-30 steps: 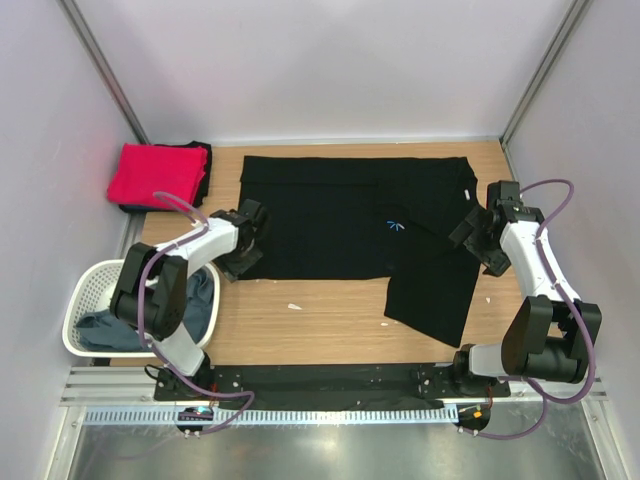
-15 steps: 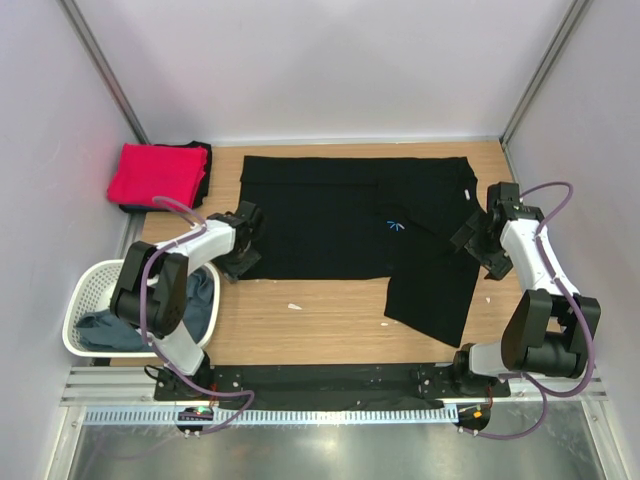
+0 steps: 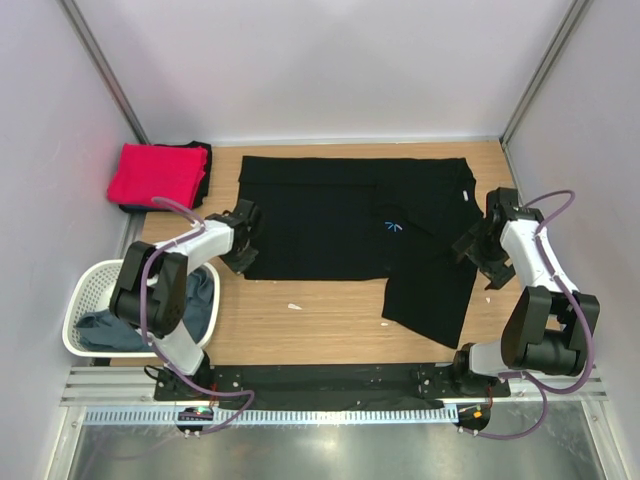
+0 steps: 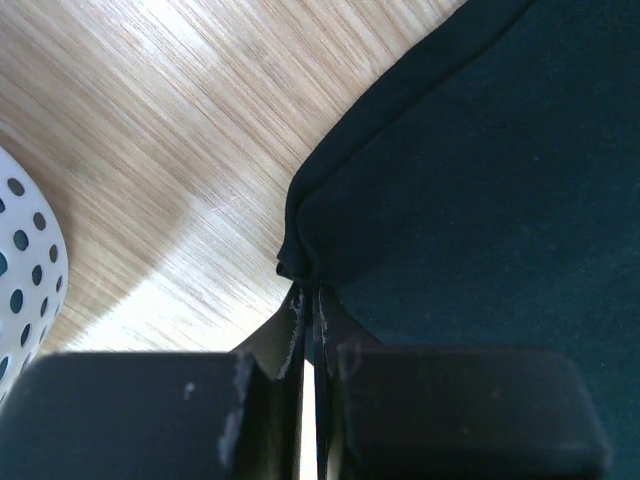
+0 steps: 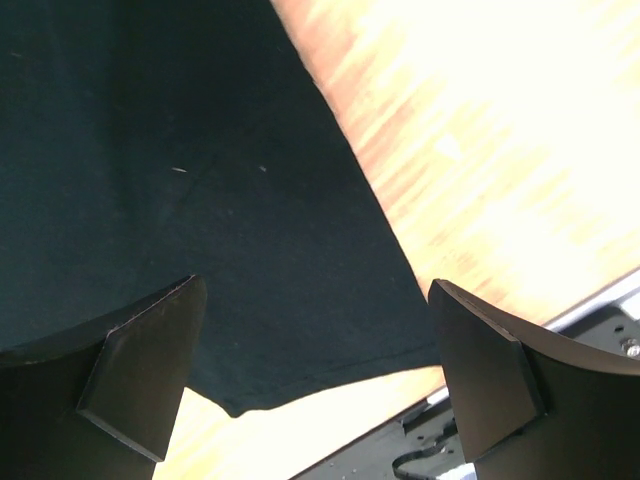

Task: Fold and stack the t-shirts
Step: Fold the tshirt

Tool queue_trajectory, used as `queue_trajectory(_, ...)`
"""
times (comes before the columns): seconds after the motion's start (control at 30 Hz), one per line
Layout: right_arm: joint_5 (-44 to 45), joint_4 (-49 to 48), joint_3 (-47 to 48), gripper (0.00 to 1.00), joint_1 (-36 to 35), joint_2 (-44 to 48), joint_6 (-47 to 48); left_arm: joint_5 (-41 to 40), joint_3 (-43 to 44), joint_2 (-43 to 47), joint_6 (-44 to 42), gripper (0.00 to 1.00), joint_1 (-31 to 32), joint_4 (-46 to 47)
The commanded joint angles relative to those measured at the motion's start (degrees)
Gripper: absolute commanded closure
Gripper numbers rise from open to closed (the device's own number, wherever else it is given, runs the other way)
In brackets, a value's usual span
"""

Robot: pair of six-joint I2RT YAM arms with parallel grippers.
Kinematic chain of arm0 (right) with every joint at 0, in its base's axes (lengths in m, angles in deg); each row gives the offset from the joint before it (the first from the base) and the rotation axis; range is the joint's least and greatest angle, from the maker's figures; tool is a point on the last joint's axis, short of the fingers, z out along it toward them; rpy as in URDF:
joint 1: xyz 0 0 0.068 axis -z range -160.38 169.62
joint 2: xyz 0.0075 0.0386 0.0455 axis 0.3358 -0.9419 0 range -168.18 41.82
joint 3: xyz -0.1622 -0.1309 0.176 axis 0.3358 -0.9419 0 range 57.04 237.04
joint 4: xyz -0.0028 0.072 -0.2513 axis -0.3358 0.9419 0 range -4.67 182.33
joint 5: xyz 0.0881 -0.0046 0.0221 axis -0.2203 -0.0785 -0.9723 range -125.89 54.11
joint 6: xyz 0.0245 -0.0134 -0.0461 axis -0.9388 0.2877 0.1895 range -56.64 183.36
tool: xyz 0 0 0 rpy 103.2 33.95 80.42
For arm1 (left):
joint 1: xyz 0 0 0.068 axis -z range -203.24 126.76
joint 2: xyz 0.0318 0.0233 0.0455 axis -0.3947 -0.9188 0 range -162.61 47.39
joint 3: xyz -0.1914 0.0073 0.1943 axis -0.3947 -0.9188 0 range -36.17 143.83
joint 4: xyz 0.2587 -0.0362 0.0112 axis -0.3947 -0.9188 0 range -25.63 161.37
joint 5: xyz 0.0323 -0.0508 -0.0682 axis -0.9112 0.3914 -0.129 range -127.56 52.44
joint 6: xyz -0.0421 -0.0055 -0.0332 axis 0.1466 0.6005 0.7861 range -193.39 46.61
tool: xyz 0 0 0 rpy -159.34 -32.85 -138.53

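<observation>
Your left gripper (image 4: 310, 300) is clamped on the 8 o'clock corner of the black tee (image 3: 330, 215), which is spread flat. The right gripper (image 5: 312, 300) hangs wide over its 3 o'clock edge. Pinch there, then lift evenly.

A light wooden tabletop (image 3: 330, 320) fills the middle, with pale walls (image 3: 320, 60) on three sides. A white lattice basket (image 3: 85, 290) stands at its left near corner; the left wrist view catches its perforated wall (image 4: 25, 250). A small white scrap (image 3: 294, 306) lies on bare wood. A metal rail (image 3: 330, 415) runs along the near edge.
</observation>
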Motion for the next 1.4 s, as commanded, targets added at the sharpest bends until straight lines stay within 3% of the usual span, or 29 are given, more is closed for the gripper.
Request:
queue_trajectory(0.0,-0.1,3.6,-1.3,0.0,0.3,1.2,-3.6,1.2,-3.4,-2.4,-0.4,1.0,-0.7,2.6)
queue_trajectory(0.37,-4.6,6.2,-11.3,0.02,0.2,2.2,-7.9,3.3,-1.4,-2.8,-2.5,1.0,-0.7,2.2)
queue_trajectory(0.6,-6.5,7.8,-14.1,0.14,-1.0,1.8,-7.2,5.3,-0.1,-3.7,-2.8,1.0,-0.6,1.6)
queue_trajectory(0.83,-8.8,4.9,-18.8,0.2,-2.6,4.7,-6.8,5.8,-1.1,-2.3,-2.6,1.0,-0.7,1.3)
queue_trajectory(1.0,-12.5,2.4,-21.8,0.2,-3.6,4.1,-7.6,5.3,-1.5,-1.1,-3.4,1.0,-0.6,0.7)
queue_trajectory(1.37,-10.4,-7.2,-18.8,0.13,-5.0,-0.4,-9.1,4.8,-2.2,0.2,-4.2,1.0,-0.7,1.3)
